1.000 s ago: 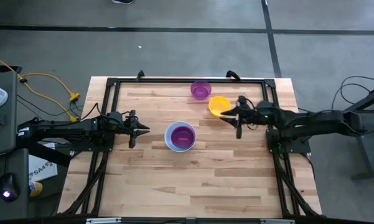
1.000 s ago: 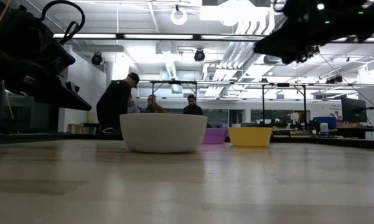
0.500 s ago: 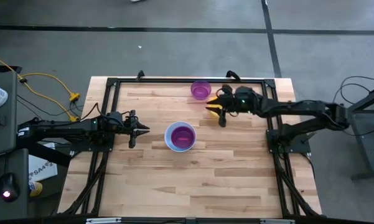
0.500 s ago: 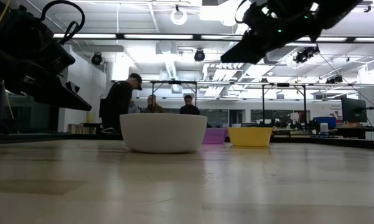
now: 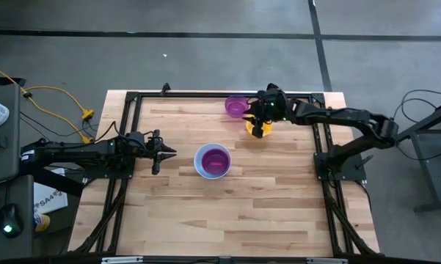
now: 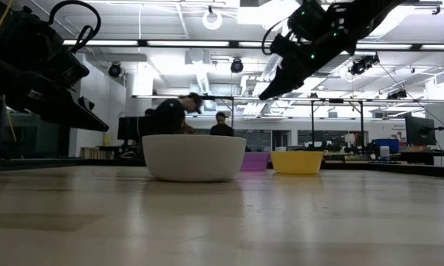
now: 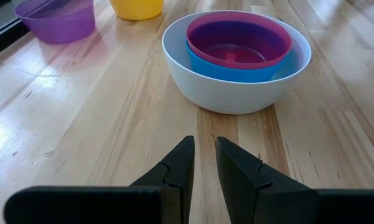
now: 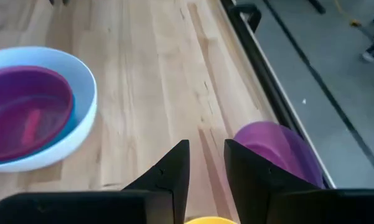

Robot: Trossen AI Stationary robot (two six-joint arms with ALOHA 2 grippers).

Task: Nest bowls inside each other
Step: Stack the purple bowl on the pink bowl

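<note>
Overhead, the right tool point(image 5: 258, 123) is seen above the yellow bowl point(image 5: 254, 126) near the far edge of the wooden bench point(image 5: 264, 213), its fingers slightly apart and nothing held. The left tool point(image 5: 166, 152) is parked by the left edge, fingers likewise slightly apart, empty. Five bowls are counted: a white bowl point(image 5: 201, 167) mid-bench with a blue bowl point(image 7: 236, 70) and a magenta bowl point(image 7: 238, 42) nested inside, and a purple bowl point(image 5: 235, 105) just beside the yellow one. People point(image 6: 171, 117) are seen in a bright workshop behind.

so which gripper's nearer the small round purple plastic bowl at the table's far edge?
Right. The right gripper hangs just beside the purple bowl, over the yellow bowl. The left gripper waits well away, beside the white bowl.
</note>
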